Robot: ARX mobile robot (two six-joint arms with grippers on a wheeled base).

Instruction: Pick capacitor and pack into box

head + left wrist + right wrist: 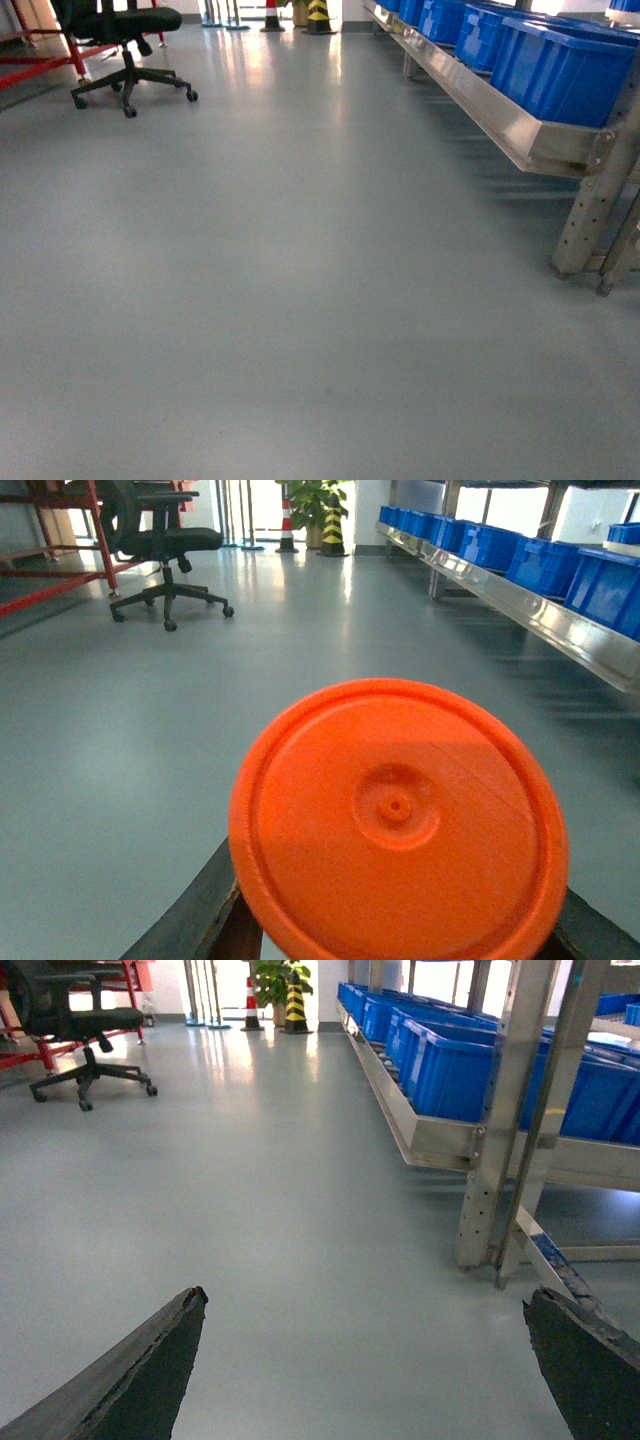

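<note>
My left gripper (395, 950) is clamped on a round orange plastic disc (398, 820) filling the lower middle of its wrist view. My right gripper (365, 1360) is spread wide over grey floor (290, 1220). Pink box: not in sight. Blue plastic bins (560, 60) sit upper right.

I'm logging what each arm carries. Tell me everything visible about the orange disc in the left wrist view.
The orange disc is round, apparently moulded plastic, with a raised rim ring and a small central hub with a dimple. Its flat face is turned toward the camera, slightly tilted, filling the lower middle of the view. It sits between the left hand's dark fingers, which show at its lower edges and seem to grip it. Its back is hidden.
</note>
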